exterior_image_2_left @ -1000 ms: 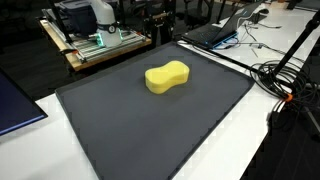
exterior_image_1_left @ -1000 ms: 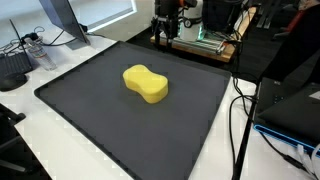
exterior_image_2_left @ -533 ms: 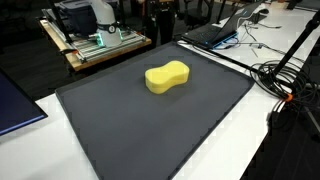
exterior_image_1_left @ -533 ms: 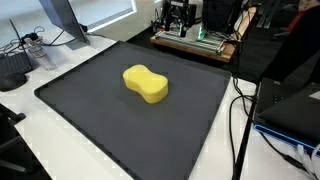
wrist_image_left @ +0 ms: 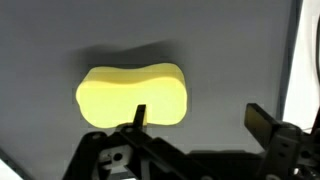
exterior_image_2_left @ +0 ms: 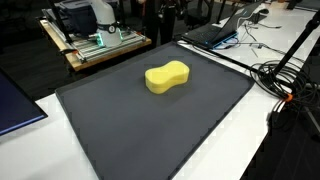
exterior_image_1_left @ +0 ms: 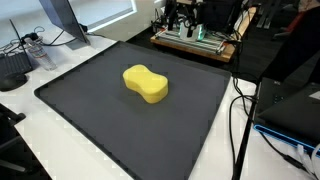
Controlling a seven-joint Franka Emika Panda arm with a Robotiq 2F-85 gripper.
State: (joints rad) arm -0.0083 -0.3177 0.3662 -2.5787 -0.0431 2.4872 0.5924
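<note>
While the gripper (wrist_image_left: 197,117) gapes, a yellow sponge (exterior_image_1_left: 146,84) lies on the mat (exterior_image_1_left: 95,125).

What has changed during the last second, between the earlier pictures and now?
In an exterior view the hand, beyond the far edge of the black mat, has risen and shifted a little toward the right of the picture. It stays open and holds nothing; nothing was taken hold of or let go. The yellow sponge lies in the same place on the mat, untouched.
</note>
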